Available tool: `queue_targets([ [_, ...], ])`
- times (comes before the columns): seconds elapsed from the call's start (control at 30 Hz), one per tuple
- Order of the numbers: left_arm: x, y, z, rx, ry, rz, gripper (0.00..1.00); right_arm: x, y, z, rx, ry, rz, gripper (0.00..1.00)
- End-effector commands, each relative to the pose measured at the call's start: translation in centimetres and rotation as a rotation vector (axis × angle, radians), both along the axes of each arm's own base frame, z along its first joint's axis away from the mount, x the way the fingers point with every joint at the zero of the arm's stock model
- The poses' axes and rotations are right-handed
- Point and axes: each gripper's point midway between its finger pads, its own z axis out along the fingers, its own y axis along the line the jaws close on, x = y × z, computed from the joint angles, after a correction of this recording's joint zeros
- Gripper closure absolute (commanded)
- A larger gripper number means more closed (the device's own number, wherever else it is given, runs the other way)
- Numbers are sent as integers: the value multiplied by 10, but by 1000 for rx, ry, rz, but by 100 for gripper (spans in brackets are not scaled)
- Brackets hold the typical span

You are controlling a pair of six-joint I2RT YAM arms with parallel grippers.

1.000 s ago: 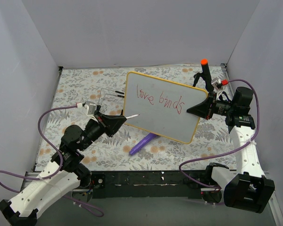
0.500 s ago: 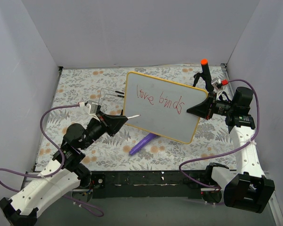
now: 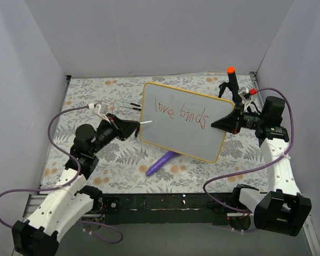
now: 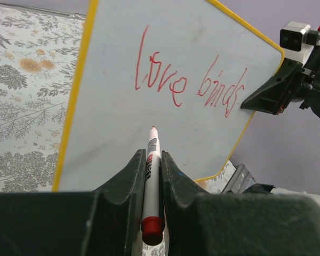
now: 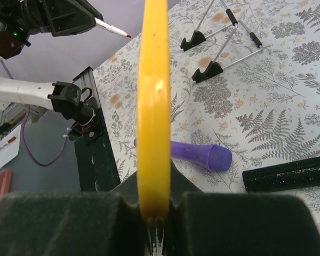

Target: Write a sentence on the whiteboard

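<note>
now left gripper [image 4: 151, 159] (clamping a marker [image 4: 151, 184]) sits beside the whiteboard [image 3: 177, 136]

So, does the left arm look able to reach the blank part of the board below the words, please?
Probably yes: the marker in the left hand points at the bare board with nothing between; the right hand grips the far edge.

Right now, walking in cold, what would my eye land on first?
The whiteboard, held up at centre by the right hand clamped on its yellow edge, with red handwriting reading roughly "love binds" across it. Next, the left hand aiming a red-tipped marker at the board's left side.
</note>
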Motion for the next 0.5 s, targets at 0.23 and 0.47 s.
queue_targets([
  [0.23,22,6,37,24,-213,-110,100,-1,1,48,14,-110,86,99],
  [0.47,27,-4,34,-10,-226,-173,100,-10,3,51,42,-86,120,99],
])
